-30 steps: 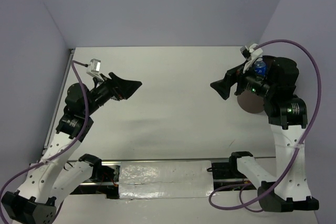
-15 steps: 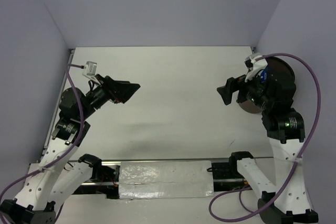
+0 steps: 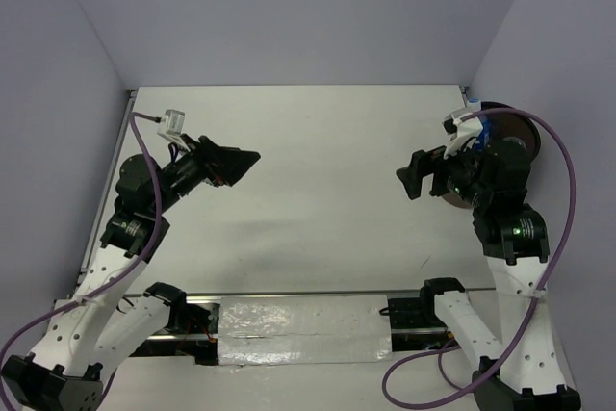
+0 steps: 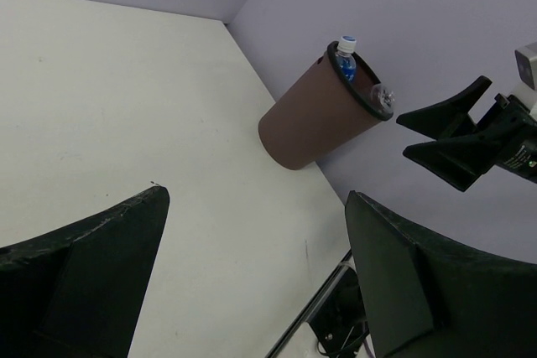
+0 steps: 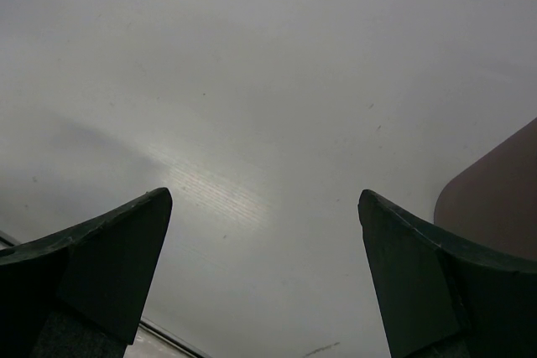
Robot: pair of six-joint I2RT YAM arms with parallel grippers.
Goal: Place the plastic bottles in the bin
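The brown bin stands at the table's far right corner by the wall; in the top view its dark rim shows behind my right arm. A blue-labelled plastic bottle with a white cap sticks up out of the bin. A clear bottle rests at its rim. The other bottles are hidden. My left gripper is open and empty, raised over the left of the table. My right gripper is open and empty just left of the bin. The bin's side shows at the right wrist view's right edge.
The white table is walled by lilac panels at the back and both sides. A metal rail with a foil-covered strip runs along the near edge between the arm bases. A purple cable loops beside my right arm.
My right arm has swung slightly right and back from the bin, gripper still open. My left gripper has shifted a little and returned near where it was.
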